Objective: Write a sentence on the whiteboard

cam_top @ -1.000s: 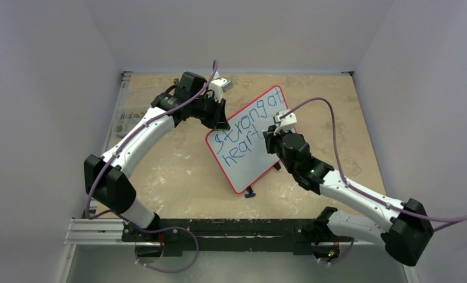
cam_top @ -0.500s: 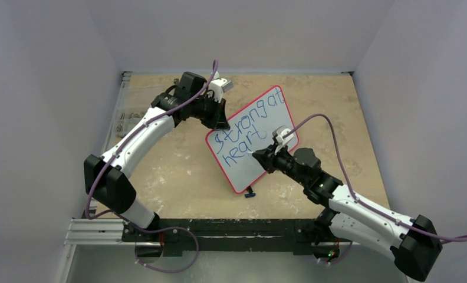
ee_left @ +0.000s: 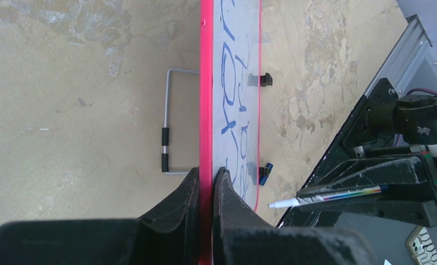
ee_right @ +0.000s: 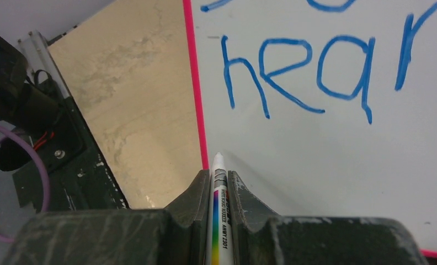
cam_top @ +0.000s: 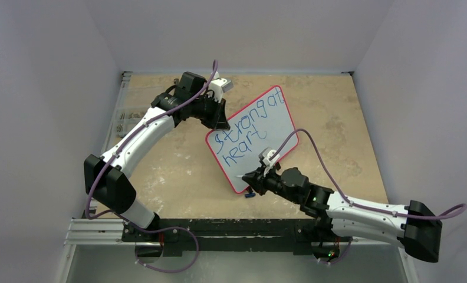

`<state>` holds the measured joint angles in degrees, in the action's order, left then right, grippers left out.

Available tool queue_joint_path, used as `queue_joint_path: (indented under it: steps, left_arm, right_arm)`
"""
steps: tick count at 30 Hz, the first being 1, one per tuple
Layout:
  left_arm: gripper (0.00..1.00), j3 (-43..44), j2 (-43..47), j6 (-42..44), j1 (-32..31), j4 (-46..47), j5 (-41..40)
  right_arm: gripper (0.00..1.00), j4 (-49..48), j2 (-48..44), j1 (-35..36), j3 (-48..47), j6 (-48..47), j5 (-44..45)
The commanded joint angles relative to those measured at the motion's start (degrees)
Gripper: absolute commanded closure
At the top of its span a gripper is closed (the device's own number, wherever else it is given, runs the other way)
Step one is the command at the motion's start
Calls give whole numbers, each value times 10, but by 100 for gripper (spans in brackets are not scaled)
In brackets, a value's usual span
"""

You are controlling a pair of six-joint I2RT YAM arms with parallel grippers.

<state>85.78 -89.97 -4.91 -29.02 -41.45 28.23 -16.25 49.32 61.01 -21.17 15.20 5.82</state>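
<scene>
The left arm (cam_top: 138, 138) and right arm (cam_top: 367, 213) share white tubular links between blocky black joint housings, each trailed by a thin purple cable (cam_top: 313, 147). Their wedge-shaped fingers (ee_right: 186, 212) are matte black, scuffed grey. A green light (cam_top: 315, 198) glows on the right arm.

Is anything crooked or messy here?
The whiteboard sits turned at a slant on the table, and its blue writing climbs uphill across it. Nothing looks spilled or broken.
</scene>
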Motion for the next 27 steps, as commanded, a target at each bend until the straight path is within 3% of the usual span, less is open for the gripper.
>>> queue_joint_path:
  steps: [1, 9, 27]
  left_arm:
    - [100, -10, -12, 54, -7, -62, -99]
    - [100, -10, -13, 54, -7, -65, -106]
    - [100, -4, -27, 34, -6, -75, -127]
  right_arm:
    - [100, -47, -26, 22, 39, 28, 118]
    - [100, -81, -39, 34, 61, 11, 190]
    - [100, -146, 73, 63, 38, 11, 190]
